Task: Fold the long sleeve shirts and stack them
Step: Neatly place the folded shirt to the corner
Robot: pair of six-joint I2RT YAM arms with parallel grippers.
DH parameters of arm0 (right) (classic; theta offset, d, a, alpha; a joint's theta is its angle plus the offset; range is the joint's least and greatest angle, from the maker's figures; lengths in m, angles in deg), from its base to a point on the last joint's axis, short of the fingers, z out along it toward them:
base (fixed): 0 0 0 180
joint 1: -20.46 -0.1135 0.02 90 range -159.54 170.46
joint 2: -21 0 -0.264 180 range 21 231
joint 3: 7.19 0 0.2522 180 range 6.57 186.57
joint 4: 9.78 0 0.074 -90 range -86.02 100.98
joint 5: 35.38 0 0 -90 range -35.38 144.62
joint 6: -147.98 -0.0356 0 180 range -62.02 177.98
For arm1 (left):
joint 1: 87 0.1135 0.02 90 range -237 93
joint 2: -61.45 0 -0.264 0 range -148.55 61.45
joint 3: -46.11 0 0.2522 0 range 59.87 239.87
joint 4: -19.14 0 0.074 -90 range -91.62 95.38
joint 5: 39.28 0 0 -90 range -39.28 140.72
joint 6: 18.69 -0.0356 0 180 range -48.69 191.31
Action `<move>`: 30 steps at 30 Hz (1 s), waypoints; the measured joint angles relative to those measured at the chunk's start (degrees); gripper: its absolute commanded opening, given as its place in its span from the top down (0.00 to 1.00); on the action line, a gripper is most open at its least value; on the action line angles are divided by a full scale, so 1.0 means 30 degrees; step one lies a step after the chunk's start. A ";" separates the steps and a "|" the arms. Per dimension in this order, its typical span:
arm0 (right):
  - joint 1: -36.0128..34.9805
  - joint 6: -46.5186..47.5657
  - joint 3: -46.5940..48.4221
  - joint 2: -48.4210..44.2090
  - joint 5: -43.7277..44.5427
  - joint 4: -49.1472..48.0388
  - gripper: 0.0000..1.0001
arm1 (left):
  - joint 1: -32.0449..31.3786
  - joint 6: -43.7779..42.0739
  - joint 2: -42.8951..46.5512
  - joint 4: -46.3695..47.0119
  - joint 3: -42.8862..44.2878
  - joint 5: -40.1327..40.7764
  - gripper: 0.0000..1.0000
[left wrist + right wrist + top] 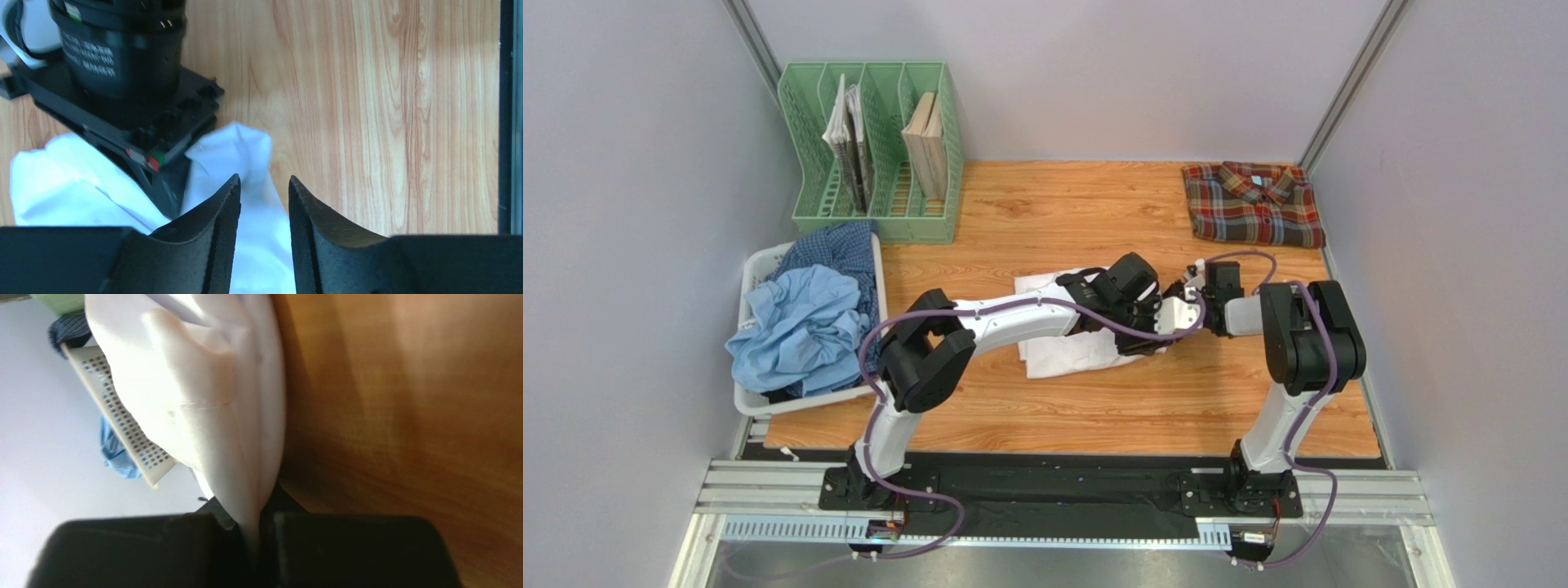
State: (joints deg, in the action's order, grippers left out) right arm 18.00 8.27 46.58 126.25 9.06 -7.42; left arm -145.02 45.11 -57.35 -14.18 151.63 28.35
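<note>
Wood tabletop (pixel 1075 221), pale walls on three sides. White shirt (pixel 1069 346) mid-tabletop, bunched and only part folded, under both arms. Edge of it pinched thin in right claw (pixel 261 523), clenched on the cloth, slack hanging beyond. Left claw (pixel 264 184) released: jaws parted, nothing clamped, white cloth just below the tips, right claw's body close ahead. Plaid shirt (pixel 1252 203) folded flat at far right corner, well apart. Light blue shirt (pixel 799 331) and dark checked shirt (pixel 844 245) heaped in basket (pixel 756 267) at left edge, not yet folded. Green rack (pixel 873 147) at far left corner.

Risks from here, by judgement:
- dragging the whole heap and spoiling the fold if pulled from one hold only
- losing so thin a pinch under tension
- knocking claw against claw, given such closeness
- snagging loose cloth on left fingers when closing or lifting away
</note>
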 measured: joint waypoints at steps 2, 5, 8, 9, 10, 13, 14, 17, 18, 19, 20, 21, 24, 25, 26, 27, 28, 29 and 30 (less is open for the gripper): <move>-0.0036 0.1093 0.1566 0.0000 0.0874 0.2106 1.00 | 0.0466 0.0532 0.0539 -0.0627 -0.0160 -0.0284 0.29; -0.0029 0.3111 0.4787 0.0000 0.2397 0.5224 1.00 | 0.1953 0.1428 0.2324 -0.1836 -0.1260 -0.1100 0.06; -0.0029 0.5399 0.8138 0.0000 0.3883 0.7614 1.00 | 0.4131 0.2113 0.4911 -0.2900 -0.3067 -0.1545 0.02; -0.0029 0.6455 0.9442 0.0000 0.4546 0.8466 1.00 | 0.4962 0.2229 0.5829 -0.3322 -0.3665 -0.1566 0.01; -0.0029 0.7220 1.0324 0.0051 0.4983 0.8932 1.00 | 0.5705 0.2295 0.6601 -0.3643 -0.4138 -0.1486 0.01; -0.0007 0.9799 1.3857 0.1100 0.6302 1.0848 1.00 | 0.7191 0.2499 0.8459 -0.4510 -0.5384 -0.1166 0.01; 0.0036 1.0761 1.5657 0.1945 0.6710 1.1846 1.00 | 0.7395 0.2499 0.8976 -0.4903 -0.5785 -0.1071 0.01; 0.0197 1.3136 1.9970 0.4481 0.7788 1.3828 1.00 | 0.7468 0.2492 1.0273 -0.5821 -0.7111 -0.1013 0.01; 0.0270 1.3865 2.1303 0.5326 0.8138 1.4455 1.00 | 0.7461 0.2492 1.0732 -0.6054 -0.7621 -0.1005 0.01; 0.0350 1.4491 2.2265 0.5952 0.8415 1.4914 1.00 | 0.7461 0.2499 1.1227 -0.6229 -0.8196 -0.0976 0.01; 0.0415 1.5227 2.3482 0.6696 0.8743 1.5795 1.00 | 0.7453 0.2506 1.1795 -0.6528 -0.8765 -0.0933 0.01; 0.0495 1.5824 2.4618 0.7329 0.9034 1.6509 1.00 | 0.7453 0.2579 1.2356 -0.6681 -0.9275 -0.0882 0.01; 0.0809 1.7719 2.7423 0.8692 0.9967 1.8112 1.00 | 0.7461 0.2696 1.3770 -0.6878 -1.0440 -0.0852 0.01; 0.0940 1.8382 2.8283 0.8969 1.0404 1.8578 1.00 | 0.7461 0.2703 1.4251 -0.6900 -1.0834 -0.0809 0.01; 0.1042 1.8965 2.8815 0.9071 1.0710 1.8863 1.00 | 0.7461 0.2703 1.4593 -0.6951 -1.1103 -0.0780 0.01; 0.1144 1.9438 2.9230 0.9092 1.0950 1.9088 1.00 | 0.7461 0.2696 1.5001 -0.7023 -1.1438 -0.0714 0.01; 0.1239 1.9948 2.9660 0.9092 1.1278 1.9343 1.00 | 0.7461 0.2688 1.5234 -0.7111 -1.1613 -0.0699 0.01; 0.1341 2.0502 3.0097 0.9085 1.1577 1.9540 1.00 | 0.7461 0.2688 1.5460 -0.7140 -1.1825 -0.0678 0.01; 0.1413 2.0975 3.0367 0.9049 1.1846 1.9584 1.00 | 0.7453 0.2688 1.5555 -0.7155 -1.1941 -0.0678 0.01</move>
State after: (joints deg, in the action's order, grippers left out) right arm 22.24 71.20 137.67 153.40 44.60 51.33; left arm -122.66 53.18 -10.69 -35.64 115.81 26.32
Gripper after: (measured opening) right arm 0.015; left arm 0.992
